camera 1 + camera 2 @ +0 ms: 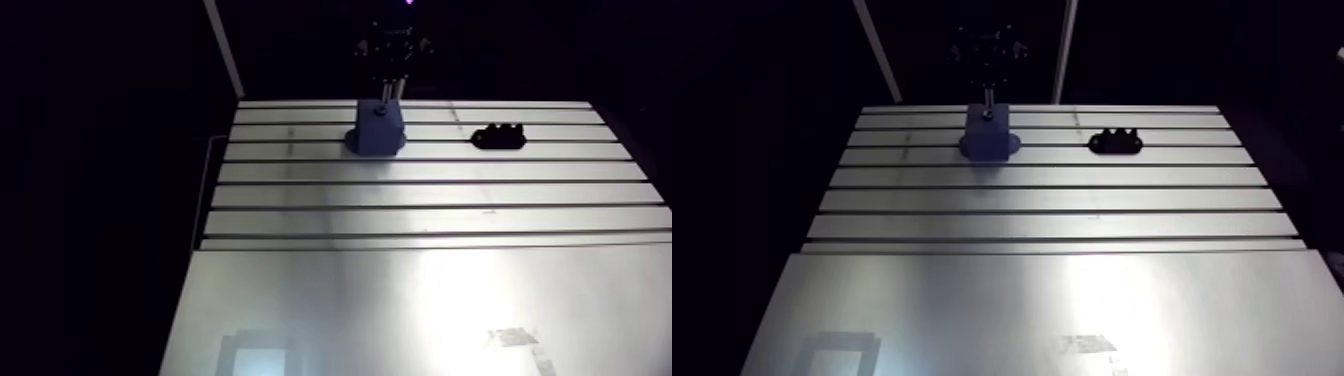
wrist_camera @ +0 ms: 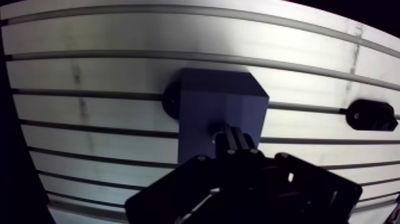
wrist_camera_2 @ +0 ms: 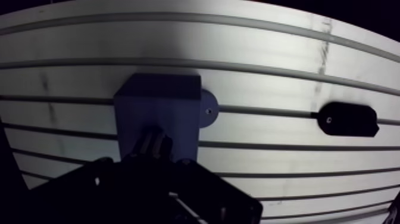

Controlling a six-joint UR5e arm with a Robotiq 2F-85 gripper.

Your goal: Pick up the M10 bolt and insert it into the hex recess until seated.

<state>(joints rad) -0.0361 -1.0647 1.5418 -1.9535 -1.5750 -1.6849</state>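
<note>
A dark blue block (image 1: 378,128) with a round base stands on the slotted table (image 1: 420,195) near its far edge. My gripper (image 2: 236,142) hangs straight over the block's top, its fingers close together and almost touching it. In the arm view thin pale shafts, the fingers, run from the gripper (image 1: 389,82) down to the block's top. The fingers are shut on the bolt. The hex recess and the bolt's lower end are hidden under the gripper.
A black oblong holder (image 1: 500,137) with small bumps lies on the table to the block's right, also seen beside the gripper in the wrist view (image 2: 372,115). A smooth metal sheet (image 1: 400,310) covers the near part of the table.
</note>
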